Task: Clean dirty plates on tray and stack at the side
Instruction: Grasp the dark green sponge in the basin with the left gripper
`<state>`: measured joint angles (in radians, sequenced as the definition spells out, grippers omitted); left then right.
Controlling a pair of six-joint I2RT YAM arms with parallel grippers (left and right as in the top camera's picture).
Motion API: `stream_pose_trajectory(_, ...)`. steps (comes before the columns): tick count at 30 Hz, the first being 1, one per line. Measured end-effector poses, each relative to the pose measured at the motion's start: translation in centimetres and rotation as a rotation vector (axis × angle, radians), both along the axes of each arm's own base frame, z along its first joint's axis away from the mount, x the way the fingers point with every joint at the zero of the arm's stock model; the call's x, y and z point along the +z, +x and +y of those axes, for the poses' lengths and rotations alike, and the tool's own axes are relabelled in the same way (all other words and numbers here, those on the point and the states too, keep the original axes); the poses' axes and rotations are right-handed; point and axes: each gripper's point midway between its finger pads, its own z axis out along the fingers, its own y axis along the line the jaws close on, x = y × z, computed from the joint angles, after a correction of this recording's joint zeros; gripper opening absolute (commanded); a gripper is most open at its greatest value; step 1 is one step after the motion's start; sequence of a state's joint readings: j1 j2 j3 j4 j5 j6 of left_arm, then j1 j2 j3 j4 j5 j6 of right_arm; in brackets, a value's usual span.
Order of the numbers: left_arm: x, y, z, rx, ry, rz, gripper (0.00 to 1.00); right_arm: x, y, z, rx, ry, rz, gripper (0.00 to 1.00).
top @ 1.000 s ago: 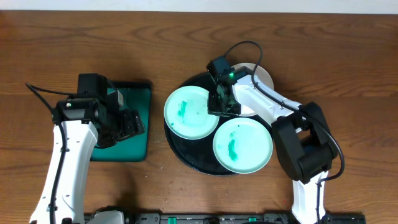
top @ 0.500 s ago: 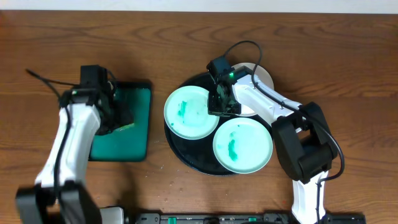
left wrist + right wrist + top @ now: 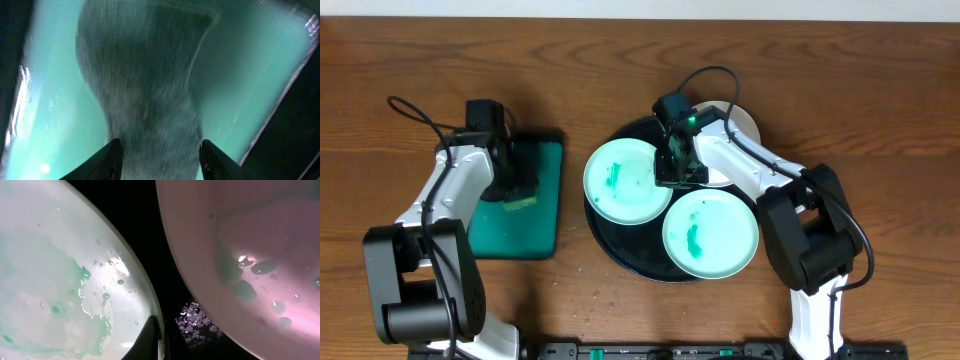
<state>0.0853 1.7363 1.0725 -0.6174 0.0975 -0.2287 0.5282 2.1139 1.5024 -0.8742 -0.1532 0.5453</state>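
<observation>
The black tray (image 3: 620, 255) holds three plates. The left plate (image 3: 625, 180) and the front plate (image 3: 710, 233) have green smears. The back plate (image 3: 738, 122) is whiter and partly hidden by my right arm. My right gripper (image 3: 678, 170) sits on the left plate's right rim. In the right wrist view one finger (image 3: 157, 345) lies on that rim (image 3: 145, 300), shut on it, and the other finger is hidden. The back plate (image 3: 250, 245) shows water drops. My left gripper (image 3: 515, 188) is down over the green tray, closing around a grey-green sponge (image 3: 150, 100).
The green rectangular tray (image 3: 515, 235) with a black rim lies left of the black tray, and its wet floor (image 3: 50, 100) fills the left wrist view. Bare wooden table (image 3: 880, 120) lies right of the black tray and along the front.
My left arm has swung back and lowered its gripper onto the green tray around the sponge. The right arm and the plates have not moved.
</observation>
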Motion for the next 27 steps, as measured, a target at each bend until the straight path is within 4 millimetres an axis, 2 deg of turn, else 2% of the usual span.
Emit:
stream_pose_trajectory(5,0.3,1.2,0.2,0.011,0.008,-0.048,0.47,0.0,-0.3,0.0,0.016,0.001,0.010,0.01)
stream_pose_trajectory(12,-0.7,0.9,1.0,0.041,0.048,-0.019,0.43,0.0,-0.4,0.0,0.027,0.002,0.014,0.01)
stream_pose_trajectory(16,-1.7,1.2,1.4,0.054,0.067,-0.009,0.19,0.0,-0.6,-0.1,0.032,0.001,0.022,0.01)
stream_pose_trajectory(17,-1.8,1.3,1.5,0.058,0.069,-0.008,0.08,0.0,-0.6,-0.1,0.033,0.001,0.023,0.01)
stream_pose_trajectory(27,-1.8,1.7,1.4,0.058,0.063,-0.017,0.07,0.0,-0.9,-0.2,0.035,-0.001,0.034,0.01)
